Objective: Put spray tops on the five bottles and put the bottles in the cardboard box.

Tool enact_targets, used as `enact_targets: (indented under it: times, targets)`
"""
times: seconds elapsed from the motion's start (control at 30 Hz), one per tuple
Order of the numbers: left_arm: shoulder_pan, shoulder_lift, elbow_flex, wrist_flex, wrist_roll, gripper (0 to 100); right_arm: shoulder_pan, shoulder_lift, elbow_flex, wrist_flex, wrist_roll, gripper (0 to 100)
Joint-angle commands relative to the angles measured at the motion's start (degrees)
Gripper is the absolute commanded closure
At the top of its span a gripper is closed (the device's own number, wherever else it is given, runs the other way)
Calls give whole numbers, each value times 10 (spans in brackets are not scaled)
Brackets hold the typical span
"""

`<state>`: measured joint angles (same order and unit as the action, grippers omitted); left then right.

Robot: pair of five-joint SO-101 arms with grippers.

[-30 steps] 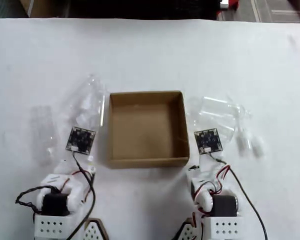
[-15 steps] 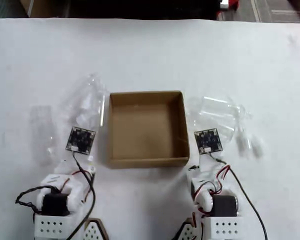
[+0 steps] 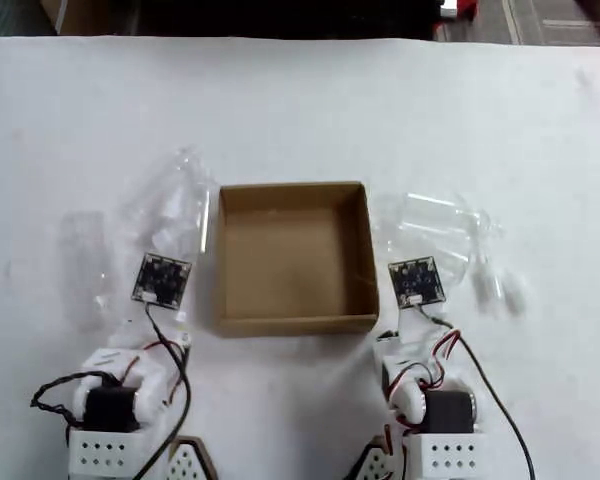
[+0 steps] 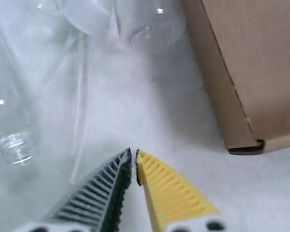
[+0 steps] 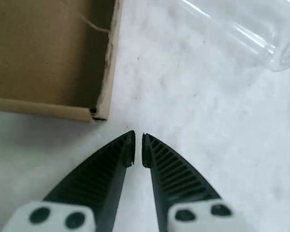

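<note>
Currently left hand [image 4: 133,162] and right hand [image 5: 138,147] both closed; cardboard box [image 3: 295,323] at 2 and 10 o'clock respectively.

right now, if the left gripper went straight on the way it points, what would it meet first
Probably the clear bottle lying beside the cardboard box, though depth is unclear.

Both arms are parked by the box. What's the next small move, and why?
Probably open the left gripper and ease it toward the uncapped bottle lying near it. It and the right gripper are shut on nothing, the cardboard box holds nothing, and that bottle's threaded neck is bare.
</note>
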<state>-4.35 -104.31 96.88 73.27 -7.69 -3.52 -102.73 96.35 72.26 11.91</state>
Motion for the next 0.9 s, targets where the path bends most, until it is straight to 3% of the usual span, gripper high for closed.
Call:
enact_targets:
  times: [0.0,0.63,0.87]
  targets:
    - [1,-4,1,2,6,976,-1,-4,5,5,-3,981]
    - [1,-4,1,2,3,976,-5,-4,5,5,-2,978]
    - [1,-4,1,2,2,976,-46,-4,5,2,-2,977]
